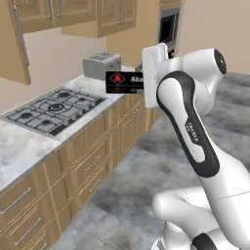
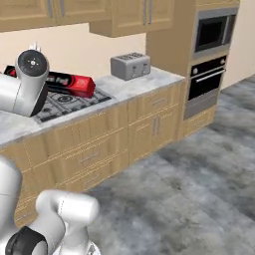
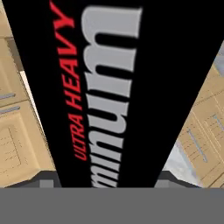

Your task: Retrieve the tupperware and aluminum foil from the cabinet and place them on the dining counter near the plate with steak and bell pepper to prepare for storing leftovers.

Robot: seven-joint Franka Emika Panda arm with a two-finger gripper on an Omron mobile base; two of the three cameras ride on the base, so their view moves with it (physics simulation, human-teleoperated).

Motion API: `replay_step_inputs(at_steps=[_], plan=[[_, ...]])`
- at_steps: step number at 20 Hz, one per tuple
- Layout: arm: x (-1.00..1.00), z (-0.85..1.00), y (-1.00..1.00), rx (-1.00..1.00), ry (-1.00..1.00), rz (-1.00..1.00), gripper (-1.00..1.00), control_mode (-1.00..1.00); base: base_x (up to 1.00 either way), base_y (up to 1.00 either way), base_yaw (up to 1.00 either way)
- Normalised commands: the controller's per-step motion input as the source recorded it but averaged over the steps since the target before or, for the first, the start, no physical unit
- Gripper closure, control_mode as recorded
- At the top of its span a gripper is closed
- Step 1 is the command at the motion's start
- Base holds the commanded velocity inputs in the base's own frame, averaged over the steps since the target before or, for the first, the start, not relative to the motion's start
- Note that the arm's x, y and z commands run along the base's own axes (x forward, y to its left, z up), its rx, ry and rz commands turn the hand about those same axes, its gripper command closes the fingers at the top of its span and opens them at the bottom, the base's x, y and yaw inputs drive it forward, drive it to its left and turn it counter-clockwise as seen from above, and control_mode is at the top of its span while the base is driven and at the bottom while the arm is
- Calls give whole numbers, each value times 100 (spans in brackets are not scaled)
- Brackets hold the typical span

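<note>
Matt black foil box (image 1: 124, 82), veined marble counter (image 2: 124, 84), brushed-metal toaster (image 2: 130, 65) — light wood drawers (image 1: 93, 163).

The aluminum foil (image 3: 113, 87) box reads "ULTRA HEAVY".

aluminum foil (image 1: 124, 82) mid-air — beside toaster (image 1: 101, 65), above hob (image 1: 53, 109)

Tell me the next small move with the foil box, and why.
Probably keep carrying: swing the arm away from the hob counter toward the island. The long black aluminum foil box with red ends is held in the air above the marble counter with the gas hob, which is not the dining counter.
</note>
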Motion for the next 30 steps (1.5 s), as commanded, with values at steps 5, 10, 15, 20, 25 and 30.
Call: replay_step_inputs(at_steps=[5,10,15,20,25,30], plan=[[0,0,0,0,0,0,100,100,15,-25,-72],[0,0,0,0,0,0,100,100,15,-23,-73],[0,0,0,0,0,0,100,100,40,-21,-65],[0,0,0,0,0,0,100,100,86,-34,-44],[0,0,0,0,0,0,100,100,95,-64,-18],[0,0,0,0,0,0,100,100,79,-76,-18]])
